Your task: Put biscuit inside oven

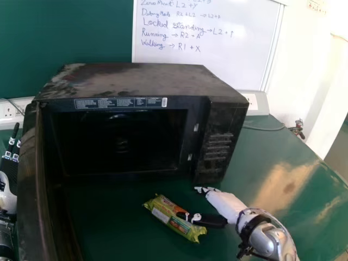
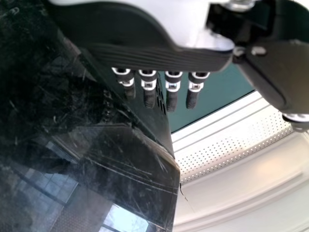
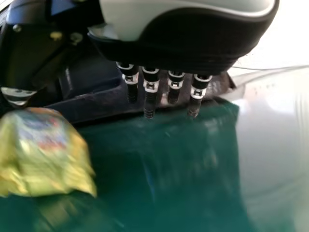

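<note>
A yellow-green biscuit packet [image 1: 165, 214] lies flat on the tabletop [image 1: 272, 168], in front of the open oven [image 1: 147, 81], its long axis running from ten o'clock to four in your head view. Your right hand [image 1: 227, 206] is the nearer, at the packet's three o'clock. Its fingers [image 3: 150, 87] are extended and wide open, gripping nothing, and point toward the oven's front; the packet sits at about eight o'clock from their tips. The thumb [image 1: 209, 220] reaches over the packet's near-right edge; whether it touches, you cannot tell. Your left hand [image 1: 7, 190], fingers straight and holding nothing, is at nine o'clock, beyond the oven door [image 1: 32, 190]. The grasp likely falls to your right: bring those fingers round to the packet's far long side, opposite the thumb, before lifting toward eleven o'clock and the oven opening [image 1: 119, 141].
</note>
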Available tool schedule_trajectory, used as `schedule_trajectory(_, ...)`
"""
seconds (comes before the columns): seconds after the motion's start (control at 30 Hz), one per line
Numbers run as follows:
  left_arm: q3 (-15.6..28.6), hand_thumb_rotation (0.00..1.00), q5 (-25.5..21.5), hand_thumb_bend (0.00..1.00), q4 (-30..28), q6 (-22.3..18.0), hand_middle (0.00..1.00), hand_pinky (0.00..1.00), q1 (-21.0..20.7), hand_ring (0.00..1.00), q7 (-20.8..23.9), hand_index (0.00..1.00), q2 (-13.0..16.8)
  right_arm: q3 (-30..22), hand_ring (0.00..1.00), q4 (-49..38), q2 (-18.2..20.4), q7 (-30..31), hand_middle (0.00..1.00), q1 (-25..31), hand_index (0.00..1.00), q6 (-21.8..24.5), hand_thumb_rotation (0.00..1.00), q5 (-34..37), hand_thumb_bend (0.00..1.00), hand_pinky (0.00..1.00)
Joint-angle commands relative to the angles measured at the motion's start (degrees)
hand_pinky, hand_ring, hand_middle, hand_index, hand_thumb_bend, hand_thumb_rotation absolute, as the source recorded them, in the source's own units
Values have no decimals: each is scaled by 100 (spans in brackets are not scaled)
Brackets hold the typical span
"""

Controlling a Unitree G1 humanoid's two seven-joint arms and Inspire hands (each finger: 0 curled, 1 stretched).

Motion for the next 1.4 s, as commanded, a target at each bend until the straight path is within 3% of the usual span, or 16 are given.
schedule_trajectory(0.0, 40, 97, 15, 3, 228, 68, 76, 0, 274, 13, -58, 100, -276, 28, 89, -165, -12, 128, 90, 46, 99, 47, 64, -137, 100, 91)
schedule_trajectory(0.27, 39, 96, 26, 4, 264, 114, 74, 0, 274, 18, 15, 100, -248, 78, 86, -435, 13, 528, 87, 42, 95, 197, 57, -585, 100, 90)
schedule_trajectory(0.53, 38, 98, 31, 0, 264, 95, 75, 0, 274, 17, -40, 100, -239, 36, 86, -512, 81, 571, 86, 76, 94, 230, 55, -801, 100, 90)
schedule_trajectory(0.73, 39, 99, 36, 0, 257, 105, 73, 0, 272, 21, 34, 100, -238, 4, 87, -482, 130, 488, 87, 79, 95, 167, 57, -800, 100, 91)
schedule_trajectory(1.13, 42, 100, 7, 0, 305, 161, 77, 0, 250, 12, -154, 100, -216, -27, 87, -466, 220, 313, 88, 60, 97, 6, 61, -802, 100, 92)
schedule_trajectory(1.23, 44, 100, 32, 2, 298, 80, 75, 0, 251, 17, -100, 100, -229, -25, 88, -463, 229, 271, 89, 40, 97, -94, 61, -789, 100, 93)
schedule_trajectory(1.37, 54, 100, 9, 0, 270, 96, 75, 0, 255, 16, -55, 100, -250, -23, 88, -419, 253, 218, 89, 6, 98, -173, 63, -812, 100, 93)
